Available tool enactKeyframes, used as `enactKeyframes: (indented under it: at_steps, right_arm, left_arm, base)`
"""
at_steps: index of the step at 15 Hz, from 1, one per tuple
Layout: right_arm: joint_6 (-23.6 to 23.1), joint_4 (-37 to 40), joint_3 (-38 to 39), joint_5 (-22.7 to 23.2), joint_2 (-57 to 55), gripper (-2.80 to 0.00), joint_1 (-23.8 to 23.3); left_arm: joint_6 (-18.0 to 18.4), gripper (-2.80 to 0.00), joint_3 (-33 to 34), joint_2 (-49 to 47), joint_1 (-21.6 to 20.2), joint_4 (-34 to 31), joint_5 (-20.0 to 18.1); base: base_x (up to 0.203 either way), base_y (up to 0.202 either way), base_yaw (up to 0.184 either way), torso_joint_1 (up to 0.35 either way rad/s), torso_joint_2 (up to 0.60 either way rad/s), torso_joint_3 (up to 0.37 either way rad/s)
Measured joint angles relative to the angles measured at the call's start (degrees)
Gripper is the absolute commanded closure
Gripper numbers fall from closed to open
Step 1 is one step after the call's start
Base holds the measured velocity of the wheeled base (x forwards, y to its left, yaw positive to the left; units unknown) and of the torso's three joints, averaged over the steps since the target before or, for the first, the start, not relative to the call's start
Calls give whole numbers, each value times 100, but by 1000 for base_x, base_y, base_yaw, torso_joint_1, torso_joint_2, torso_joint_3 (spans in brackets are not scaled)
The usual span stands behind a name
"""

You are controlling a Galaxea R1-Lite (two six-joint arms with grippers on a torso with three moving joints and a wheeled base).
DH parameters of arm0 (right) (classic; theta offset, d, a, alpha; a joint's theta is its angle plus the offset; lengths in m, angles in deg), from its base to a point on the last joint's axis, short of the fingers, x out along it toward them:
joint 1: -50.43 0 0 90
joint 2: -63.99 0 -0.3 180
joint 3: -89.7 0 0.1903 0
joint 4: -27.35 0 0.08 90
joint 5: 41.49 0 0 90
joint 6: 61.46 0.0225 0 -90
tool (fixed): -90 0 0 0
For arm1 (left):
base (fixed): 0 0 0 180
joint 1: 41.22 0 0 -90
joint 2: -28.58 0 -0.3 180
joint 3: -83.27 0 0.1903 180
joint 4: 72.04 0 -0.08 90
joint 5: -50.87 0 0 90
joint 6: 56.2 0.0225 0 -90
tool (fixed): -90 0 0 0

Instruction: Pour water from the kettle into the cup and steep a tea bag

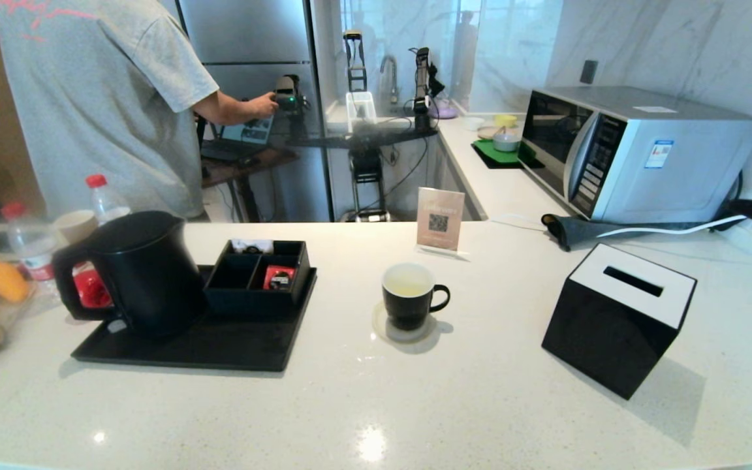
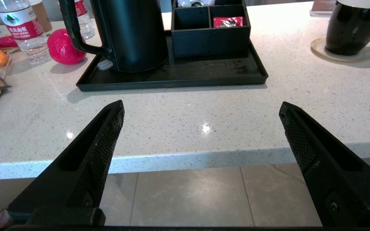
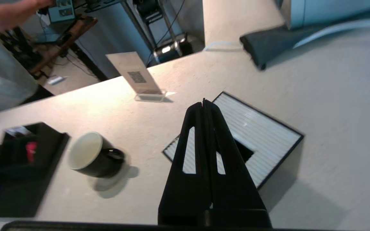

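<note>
Left gripper (image 2: pixel 201 112): your fingers are spread wide, empty, off the counter edge.
Right gripper (image 3: pixel 204 104): fingers pressed together, above the black tissue box (image 3: pixel 255 128).
Matte black electric kettle (image 2: pixel 130 32): on the black tray (image 2: pixel 204 75).
Black mug (image 1: pixel 408 295): on its coaster, pale liquid inside.
Tea bag: red packet in the black box on the tray.
Tip: take the loop handle squarely, pour slowly.
Writing: bottle label partly readable.

Left gripper (image 2: pixel 201 110) agape – right gripper (image 3: pixel 204 102) closed
</note>
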Motion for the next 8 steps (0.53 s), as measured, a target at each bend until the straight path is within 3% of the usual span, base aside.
enactKeyframes:
  at_steps: [4,8]
  right_arm:
    - [-1183,-1232,1194,-48,648,0,1]
    - [-2228,-1415,2044,-55,1565,0,22]
  left_arm:
    - [2,-280,0,0,0,0,0]
    - [2,-280,0,0,0,0,0]
  base:
    - [0,0,0,0,0,0]
    - [0,0,0,0,0,0]
